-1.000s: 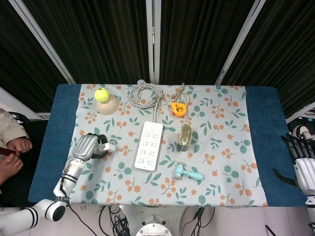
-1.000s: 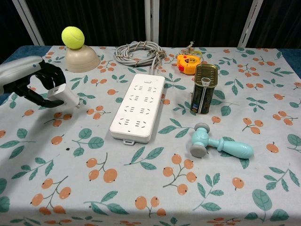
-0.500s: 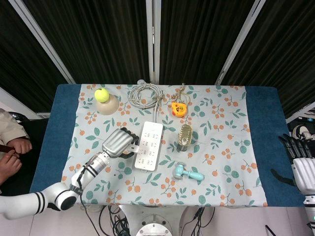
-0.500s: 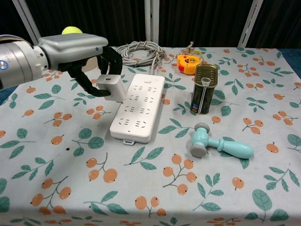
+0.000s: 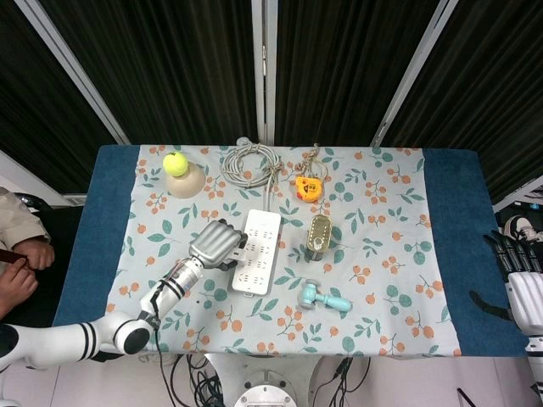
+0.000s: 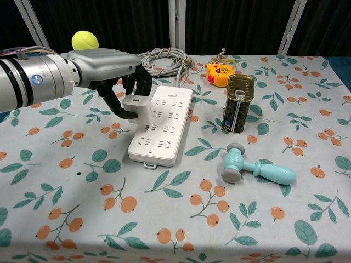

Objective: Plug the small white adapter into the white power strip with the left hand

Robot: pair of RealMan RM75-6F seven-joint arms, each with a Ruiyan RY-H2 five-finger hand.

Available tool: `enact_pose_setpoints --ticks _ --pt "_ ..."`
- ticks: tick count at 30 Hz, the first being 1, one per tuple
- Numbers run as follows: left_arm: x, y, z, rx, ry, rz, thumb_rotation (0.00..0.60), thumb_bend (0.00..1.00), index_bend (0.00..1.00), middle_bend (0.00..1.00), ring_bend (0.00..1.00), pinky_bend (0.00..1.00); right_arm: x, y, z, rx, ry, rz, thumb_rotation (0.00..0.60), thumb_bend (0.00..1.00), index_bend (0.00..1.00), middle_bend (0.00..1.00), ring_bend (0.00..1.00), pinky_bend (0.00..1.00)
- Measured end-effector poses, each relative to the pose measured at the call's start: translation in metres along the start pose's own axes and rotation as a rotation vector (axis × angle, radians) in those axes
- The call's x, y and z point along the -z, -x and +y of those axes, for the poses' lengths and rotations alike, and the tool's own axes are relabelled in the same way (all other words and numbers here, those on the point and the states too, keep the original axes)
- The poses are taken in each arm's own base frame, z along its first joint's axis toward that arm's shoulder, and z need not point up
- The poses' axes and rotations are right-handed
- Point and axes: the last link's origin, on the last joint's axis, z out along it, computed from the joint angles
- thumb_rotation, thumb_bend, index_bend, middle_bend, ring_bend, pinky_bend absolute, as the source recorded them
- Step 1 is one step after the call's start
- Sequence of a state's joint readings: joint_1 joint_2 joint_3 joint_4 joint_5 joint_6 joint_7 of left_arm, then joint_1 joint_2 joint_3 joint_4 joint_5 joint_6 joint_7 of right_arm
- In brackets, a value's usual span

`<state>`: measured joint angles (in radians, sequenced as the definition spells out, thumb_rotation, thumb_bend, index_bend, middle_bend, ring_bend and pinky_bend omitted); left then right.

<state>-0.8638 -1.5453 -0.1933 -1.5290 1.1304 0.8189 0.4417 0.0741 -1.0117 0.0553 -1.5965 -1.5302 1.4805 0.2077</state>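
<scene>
The white power strip lies lengthwise at the table's middle, its grey cable coiled behind it. My left hand hovers over the strip's left edge and holds the small white adapter between thumb and fingers. The adapter's lower end hangs just above the strip's left row of sockets; whether it touches them I cannot tell. In the head view the hand partly hides the adapter. My right hand stays at the table's far right edge, fingers apart and holding nothing.
A green-gold can stands right of the strip. A teal toy hammer lies in front of the can. An orange tape measure sits at the back, and a tennis ball on an upturned bowl at the back left.
My left hand has carried the adapter from the table's left side rightward to the strip's left edge, and kept it at about the same height. The right hand has stayed put.
</scene>
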Motion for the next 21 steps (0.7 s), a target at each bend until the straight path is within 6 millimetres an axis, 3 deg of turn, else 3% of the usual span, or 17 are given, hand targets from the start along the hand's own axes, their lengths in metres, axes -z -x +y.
enact_pose_setpoints --ticks 21 --pt "-0.0032 -0.0019 0.008 -0.015 -0.006 -0.026 0.6 0.42 0.66 0.67 0.46 0.34 0.0013 0.0007 0.0031 -0.004 0.008 0.0 0.6 0.11 0.0 0.02 0.0 0.0"
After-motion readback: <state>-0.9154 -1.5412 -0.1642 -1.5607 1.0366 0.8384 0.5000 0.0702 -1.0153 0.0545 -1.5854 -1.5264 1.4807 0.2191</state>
